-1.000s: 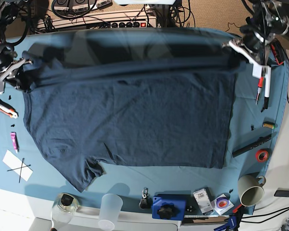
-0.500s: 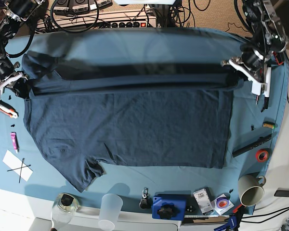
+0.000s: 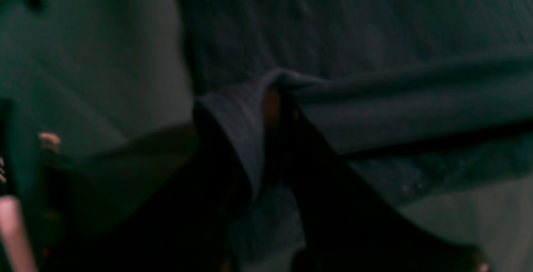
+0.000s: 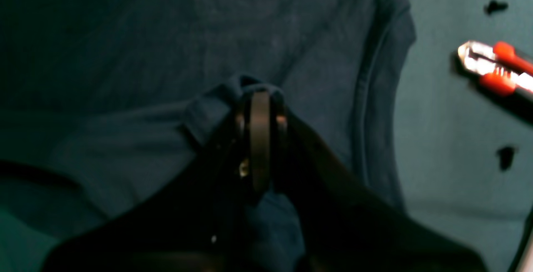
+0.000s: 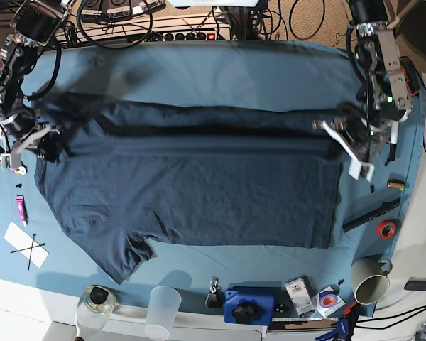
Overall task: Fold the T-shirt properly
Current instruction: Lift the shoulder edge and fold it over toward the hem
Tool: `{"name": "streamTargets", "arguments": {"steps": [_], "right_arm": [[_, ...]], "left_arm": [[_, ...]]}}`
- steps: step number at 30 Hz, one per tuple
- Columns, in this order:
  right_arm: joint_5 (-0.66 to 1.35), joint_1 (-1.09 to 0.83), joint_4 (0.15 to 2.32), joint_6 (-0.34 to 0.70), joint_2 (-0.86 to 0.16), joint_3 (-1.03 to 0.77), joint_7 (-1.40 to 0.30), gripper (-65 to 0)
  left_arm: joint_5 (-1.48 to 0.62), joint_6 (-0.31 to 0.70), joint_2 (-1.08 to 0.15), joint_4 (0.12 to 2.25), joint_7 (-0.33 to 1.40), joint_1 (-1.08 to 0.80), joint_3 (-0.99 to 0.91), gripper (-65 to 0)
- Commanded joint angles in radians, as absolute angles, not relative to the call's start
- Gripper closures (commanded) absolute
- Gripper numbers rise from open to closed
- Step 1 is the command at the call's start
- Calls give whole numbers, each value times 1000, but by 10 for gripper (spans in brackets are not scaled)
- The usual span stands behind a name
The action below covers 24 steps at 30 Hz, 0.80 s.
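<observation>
The T-shirt point(image 5: 192, 192) lies spread across the teal-covered bench point(image 5: 199, 71), its far long edge lifted and carried over the body as a raised fold running from side to side. It is soft, limp cotton, light but wide: it will sag between two holds, drag on the cloth beneath and wrinkle if the ends are not moved together. The sensible places to take it are the two ends of the edge being folded, at the hem corner and at the shoulder, pinching both layers

The left gripper point(image 5: 344, 138), on the base view's right, is clenched on a bunch of the fabric at the hem end; its wrist view shows cloth gathered up between the jaws, though dark and blurred. The right gripper point(image 5: 35, 142), on the base view's left, is likewise clamped on fabric near the sleeve and collar end, the cloth puckered around its closed tips in the wrist view. Both arms reach in from the far corners of the bench, forearms angled down and inward, wrists low over the shirt, roughly level with each other
</observation>
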<state>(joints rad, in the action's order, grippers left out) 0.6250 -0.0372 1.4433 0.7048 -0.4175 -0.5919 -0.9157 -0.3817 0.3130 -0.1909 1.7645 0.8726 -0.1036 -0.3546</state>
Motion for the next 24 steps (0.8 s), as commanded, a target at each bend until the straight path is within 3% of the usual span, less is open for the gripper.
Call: {"name": "streamTargets", "arguments": {"steps": [1, 12, 24], "right_arm": [[621, -8, 1458, 698, -448, -596, -879, 0], [502, 31, 1450, 686, -449, -525, -787, 0], [473, 229, 1187, 677, -448, -485, -739, 0]], "left_arm": [[-353, 286, -207, 1781, 836, -78, -363, 0], [-359, 288, -216, 1597, 830, 47, -362, 0], [-358, 308, -216, 1565, 800, 84, -362, 0]]}}
